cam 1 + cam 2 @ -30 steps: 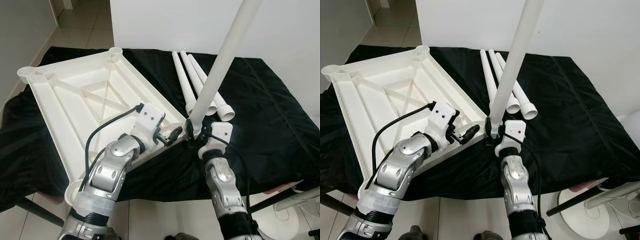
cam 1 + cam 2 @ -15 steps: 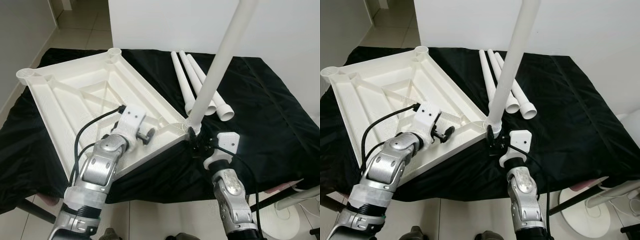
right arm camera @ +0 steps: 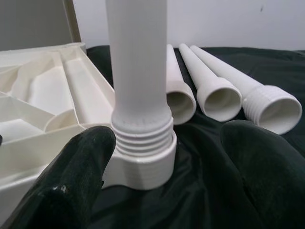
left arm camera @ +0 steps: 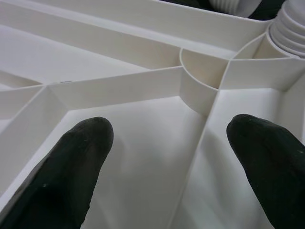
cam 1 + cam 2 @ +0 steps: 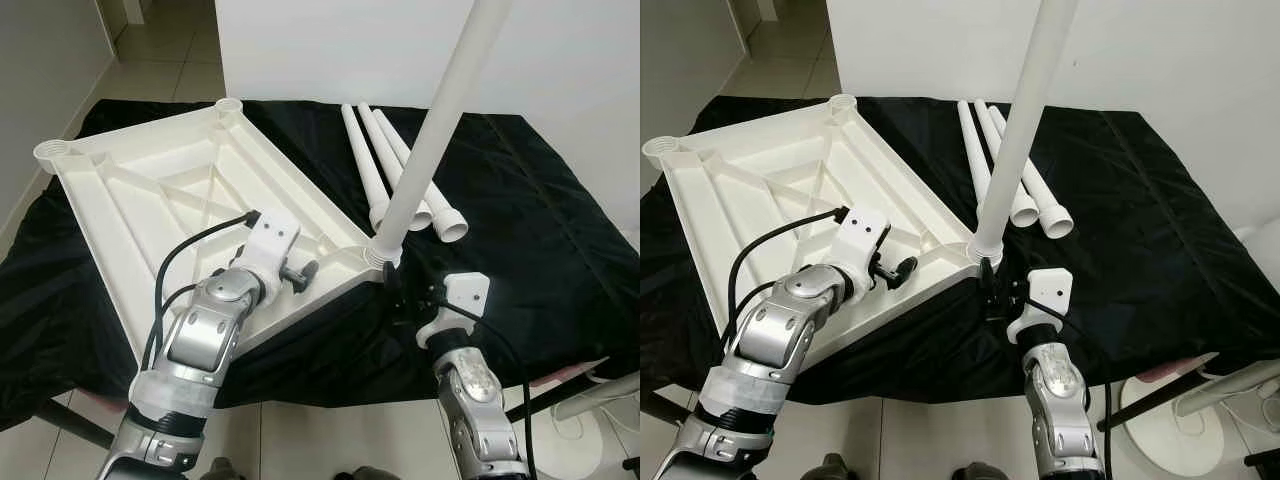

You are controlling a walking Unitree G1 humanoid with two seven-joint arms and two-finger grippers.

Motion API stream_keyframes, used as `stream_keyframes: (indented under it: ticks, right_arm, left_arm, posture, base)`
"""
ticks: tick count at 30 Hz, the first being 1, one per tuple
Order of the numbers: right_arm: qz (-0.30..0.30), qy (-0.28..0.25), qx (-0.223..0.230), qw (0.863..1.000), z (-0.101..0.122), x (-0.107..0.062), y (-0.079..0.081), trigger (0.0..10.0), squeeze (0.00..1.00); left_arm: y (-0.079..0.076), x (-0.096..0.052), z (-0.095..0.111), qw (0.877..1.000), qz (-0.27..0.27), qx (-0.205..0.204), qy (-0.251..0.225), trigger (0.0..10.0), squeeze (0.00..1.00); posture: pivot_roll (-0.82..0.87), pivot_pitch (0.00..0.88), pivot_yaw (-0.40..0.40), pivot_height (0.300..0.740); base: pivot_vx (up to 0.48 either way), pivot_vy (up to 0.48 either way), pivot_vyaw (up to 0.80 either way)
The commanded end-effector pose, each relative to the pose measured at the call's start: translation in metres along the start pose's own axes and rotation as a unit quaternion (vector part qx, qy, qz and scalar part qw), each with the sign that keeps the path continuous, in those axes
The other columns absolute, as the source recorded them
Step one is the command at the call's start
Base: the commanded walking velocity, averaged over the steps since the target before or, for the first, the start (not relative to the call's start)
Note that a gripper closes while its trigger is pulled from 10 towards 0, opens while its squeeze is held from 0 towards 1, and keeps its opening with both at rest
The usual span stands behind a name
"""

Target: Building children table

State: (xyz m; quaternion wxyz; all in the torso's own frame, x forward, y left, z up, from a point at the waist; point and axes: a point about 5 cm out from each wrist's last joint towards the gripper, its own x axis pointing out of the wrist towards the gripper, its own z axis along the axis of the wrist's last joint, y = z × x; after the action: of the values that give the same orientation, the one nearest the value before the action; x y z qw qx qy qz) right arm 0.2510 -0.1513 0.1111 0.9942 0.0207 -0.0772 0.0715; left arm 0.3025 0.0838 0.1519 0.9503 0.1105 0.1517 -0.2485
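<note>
The right gripper (image 3: pixel 157 176) has its fingers apart with nothing between them, just clear of the upright leg (image 5: pixel 430 130), whose threaded foot sits in the near corner socket (image 5: pixel 381 254) of the upturned tabletop (image 5: pixel 170 200); it stands alone, so it looks seated, though some thread shows above the socket. The left gripper (image 4: pixel 167 157), fingers also spread, hovers over the ribbed underside near that corner, probably to steady the panel. 3 spare legs (image 5: pixel 400 170) lie side by side on the black cloth (image 5: pixel 540 220), within reach for the other sockets
</note>
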Motion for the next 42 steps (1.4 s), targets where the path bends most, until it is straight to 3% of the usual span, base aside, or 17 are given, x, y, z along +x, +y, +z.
stream_keyframes:
  ticks: [1,7,12,14,17,18,19,20,21,22,31,42]
  right_arm:
    - [-0.004,0.005,0.003,1.000,0.000,-0.001,-0.003,10.0,0.00]
    - [-0.012,-0.004,0.005,1.000,0.003,0.004,-0.003,10.0,0.00]
    - [-0.013,-0.005,0.005,1.000,0.004,0.006,-0.002,10.0,0.00]
    - [-0.014,-0.009,0.004,1.000,0.005,0.010,0.000,10.0,0.00]
    - [-0.015,-0.010,0.003,1.000,0.006,0.011,0.000,10.0,0.00]
    - [-0.016,-0.010,0.001,1.000,0.006,0.011,-0.001,10.0,0.00]
    - [-0.016,-0.010,0.001,1.000,0.006,0.011,-0.001,10.0,0.00]
    - [-0.016,-0.010,0.000,1.000,0.007,0.011,-0.001,10.0,0.00]
    - [-0.016,-0.010,0.000,1.000,0.007,0.011,-0.001,10.0,0.00]
    - [-0.018,-0.011,-0.003,1.000,0.007,0.012,-0.002,10.0,0.00]
    - [-0.020,-0.012,-0.004,1.000,0.008,0.014,-0.003,10.0,0.00]
    - [-0.026,-0.011,-0.004,1.000,0.007,0.015,0.000,10.0,0.00]
  left_arm:
    - [-0.006,-0.002,-0.001,1.000,-0.029,0.001,0.007,10.0,0.00]
    - [-0.005,0.007,-0.012,0.999,0.001,0.004,0.050,10.0,0.00]
    - [-0.004,0.008,-0.012,0.998,0.010,0.001,0.054,10.0,0.00]
    - [0.008,0.015,-0.014,0.995,0.040,-0.019,0.092,10.0,0.00]
    - [0.012,0.016,-0.015,0.993,0.048,-0.029,0.106,10.0,0.00]
    - [0.016,0.016,-0.016,0.991,0.058,-0.036,0.118,6.7,0.00]
    - [0.016,0.016,-0.016,0.991,0.058,-0.036,0.118,6.7,0.00]
    - [0.018,0.016,-0.017,0.990,0.061,-0.041,0.123,2.2,0.00]
    - [0.018,0.016,-0.017,0.990,0.061,-0.041,0.123,2.2,0.00]
    - [0.019,0.015,-0.019,0.989,0.066,-0.041,0.129,0.0,0.00]
    - [0.015,0.015,-0.020,0.989,0.065,-0.038,0.130,0.0,0.00]
    - [0.022,0.020,-0.017,0.986,0.101,-0.037,0.128,0.0,0.00]
  posture:
    - [-0.03,0.002,-0.020,0.740]
    - [-0.04,0.004,-0.018,0.740]
    - [-0.04,0.004,-0.012,0.740]
    - [-0.05,0.003,-0.007,0.740]
    - [-0.05,0.003,-0.007,0.740]
    - [-0.05,0.004,-0.005,0.740]
    - [-0.05,0.004,-0.005,0.740]
    - [-0.05,0.003,-0.004,0.740]
    - [-0.05,0.003,-0.004,0.740]
    - [-0.06,0.004,-0.003,0.740]
    - [-0.06,0.005,0.002,0.740]
    - [-0.05,0.009,0.009,0.740]
  base:
    - [0.000,0.000,0.00]
    - [0.000,0.000,0.00]
    - [0.000,0.000,0.00]
    - [0.000,0.000,0.00]
    - [0.000,0.000,0.00]
    - [0.000,0.000,0.00]
    - [0.000,0.000,0.00]
    - [0.000,0.000,0.00]
    - [0.000,0.000,0.00]
    - [0.000,0.000,0.00]
    - [0.000,0.000,0.00]
    - [0.000,0.000,0.00]
